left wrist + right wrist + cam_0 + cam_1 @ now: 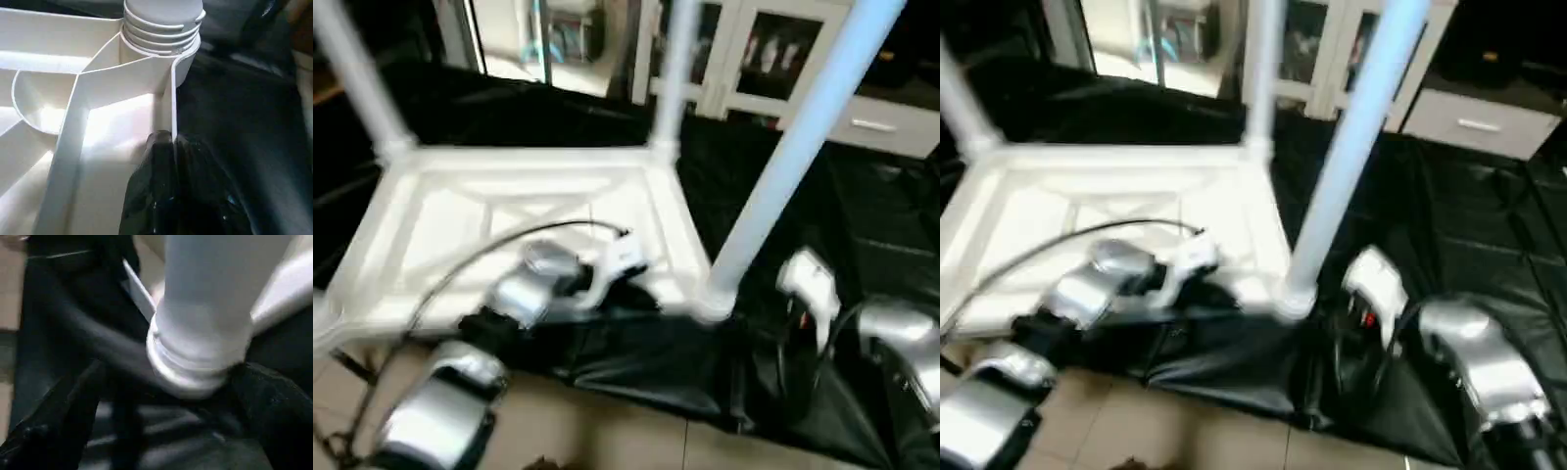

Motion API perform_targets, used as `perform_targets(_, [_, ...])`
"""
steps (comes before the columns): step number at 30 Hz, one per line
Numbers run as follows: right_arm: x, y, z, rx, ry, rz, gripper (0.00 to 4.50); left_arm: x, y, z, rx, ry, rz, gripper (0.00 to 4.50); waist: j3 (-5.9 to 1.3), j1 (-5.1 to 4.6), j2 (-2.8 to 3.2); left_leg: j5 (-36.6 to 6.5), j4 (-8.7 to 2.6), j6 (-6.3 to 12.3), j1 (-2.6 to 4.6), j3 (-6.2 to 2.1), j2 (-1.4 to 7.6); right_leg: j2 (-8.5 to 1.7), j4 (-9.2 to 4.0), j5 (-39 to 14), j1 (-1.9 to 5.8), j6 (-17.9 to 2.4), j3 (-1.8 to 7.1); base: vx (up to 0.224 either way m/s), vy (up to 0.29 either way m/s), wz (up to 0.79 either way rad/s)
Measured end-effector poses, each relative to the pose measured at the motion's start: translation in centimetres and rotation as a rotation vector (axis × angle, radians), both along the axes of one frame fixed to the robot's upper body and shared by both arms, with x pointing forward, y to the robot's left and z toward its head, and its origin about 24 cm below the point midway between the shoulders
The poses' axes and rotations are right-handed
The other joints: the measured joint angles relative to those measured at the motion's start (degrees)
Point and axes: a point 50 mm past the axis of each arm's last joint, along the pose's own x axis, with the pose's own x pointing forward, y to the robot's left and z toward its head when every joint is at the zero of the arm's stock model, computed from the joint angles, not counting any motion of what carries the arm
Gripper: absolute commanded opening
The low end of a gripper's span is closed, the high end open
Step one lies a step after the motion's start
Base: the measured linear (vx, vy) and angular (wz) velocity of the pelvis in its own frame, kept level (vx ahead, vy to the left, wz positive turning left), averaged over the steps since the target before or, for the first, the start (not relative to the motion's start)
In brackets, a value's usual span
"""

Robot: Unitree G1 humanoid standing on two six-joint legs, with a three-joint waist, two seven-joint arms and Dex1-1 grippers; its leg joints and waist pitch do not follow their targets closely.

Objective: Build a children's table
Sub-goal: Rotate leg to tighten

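The children's table top (509, 211) lies upside down on a black cloth, ribbed underside up. Four white legs stand in its corner sockets: one at the near right corner (793, 147), one at the far right (674, 69), one at the far left (357, 78), one at the near left. My left gripper (172, 142) is shut on the thin near rim (173, 98) of the top, one black finger on each side, just beside the near right socket (161, 34). My right gripper (186, 401) stands open around the base of the near right leg (205, 308), its fingers (73, 406) wide on both sides.
The black cloth (862, 225) covers the ground under and to the right of the top. Pale floor tiles (607, 431) lie in front. A thin black cable (489, 245) arcs over the top. White cabinets with glass doors (773, 59) stand behind.
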Motion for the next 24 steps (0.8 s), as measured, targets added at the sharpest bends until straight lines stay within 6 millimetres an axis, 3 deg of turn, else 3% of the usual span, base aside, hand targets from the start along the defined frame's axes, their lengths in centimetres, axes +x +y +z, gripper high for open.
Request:
perform_targets(12, [-0.14,0.14,0.29,0.034,0.018,0.047,4.48,-0.54,0.06,0.04,0.0,0.0,-0.029,0.0,0.01,-0.06,-0.03,0.0,0.06,0.01,-0.02,0.1,-0.05,-0.07,-0.02,0.0,0.1,0.0,0.09,0.0,0.0,0.0])
perform_targets(13, [-0.14,0.14,0.29,0.034,0.018,0.047,4.18,-0.54,0.06,0.05,0.0,0.001,-0.029,0.0,0.01,-0.06,-0.04,0.0,0.06,0.01,-0.02,0.09,-0.05,-0.07,-0.02,0.0,0.1,0.0,0.09,0.0,0.0,0.0])
perform_targets(24, [0.59,0.54,0.34,0.063,0.007,0.036,3.33,-0.64,0.11,0.05,0.001,0.003,-0.027,0.0,-0.01,-0.08,-0.06,0.0,0.08,0.02,-0.02,0.1,-0.05,-0.07,0.02,0.0,0.1,0.0,0.09,0.0,0.0,0.0])
